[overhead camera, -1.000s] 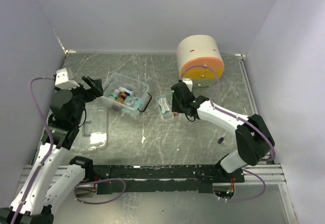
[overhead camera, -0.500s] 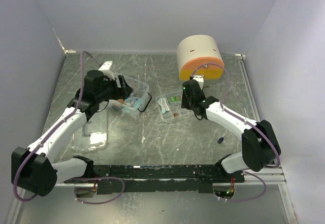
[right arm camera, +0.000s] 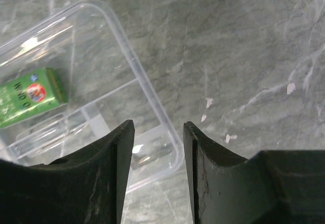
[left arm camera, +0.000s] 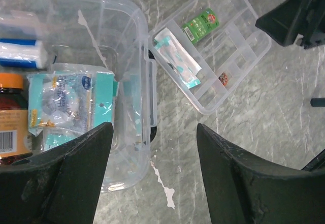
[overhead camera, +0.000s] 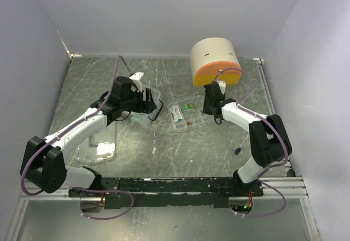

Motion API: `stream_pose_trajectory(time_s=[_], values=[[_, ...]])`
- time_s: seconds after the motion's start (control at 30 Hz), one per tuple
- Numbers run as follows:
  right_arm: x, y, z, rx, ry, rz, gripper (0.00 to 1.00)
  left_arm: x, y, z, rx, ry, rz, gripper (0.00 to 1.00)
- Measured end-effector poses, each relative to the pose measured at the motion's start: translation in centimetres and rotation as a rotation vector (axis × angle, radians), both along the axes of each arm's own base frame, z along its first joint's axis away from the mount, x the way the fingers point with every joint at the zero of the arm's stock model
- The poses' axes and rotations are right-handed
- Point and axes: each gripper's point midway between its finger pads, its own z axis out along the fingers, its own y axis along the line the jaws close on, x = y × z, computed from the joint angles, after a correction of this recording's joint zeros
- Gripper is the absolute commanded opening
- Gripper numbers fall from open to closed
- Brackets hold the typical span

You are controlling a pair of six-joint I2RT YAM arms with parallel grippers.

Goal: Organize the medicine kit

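Hovering over medicine kit (left arm camera: 133, 41), left end effector (left arm camera: 153, 135) released, right end effector (right arm camera: 156, 132) released

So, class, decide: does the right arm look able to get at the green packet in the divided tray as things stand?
Probably yes. The right arm's fingers hang open just above the tray corner. The green packet lies uncovered in a nearby compartment, and nothing stands between them.

Clear medicine kit (left arm camera: 128, 33), clear tray (left arm camera: 245, 42), green packet (left arm camera: 201, 25), grey white-veined table (overhead camera: 219, 142), beige cabinet (overhead camera: 212, 52) with orange front
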Motion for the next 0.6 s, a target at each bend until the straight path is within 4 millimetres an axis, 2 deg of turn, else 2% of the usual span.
stream_pose_trajectory(time_s=[0.23, 0.6], values=[[1.2, -2.0, -1.2, -0.018, 0.032, -0.053, 0.43, -0.8, -0.7, -0.7, 0.013, 0.031, -0.032, 0.77], [0.8, -1.1, -3.3, 0.023, 0.106, 0.030, 0.42, -1.0, -0.9, -2.9, 0.048, 0.100, -0.037, 0.76]])
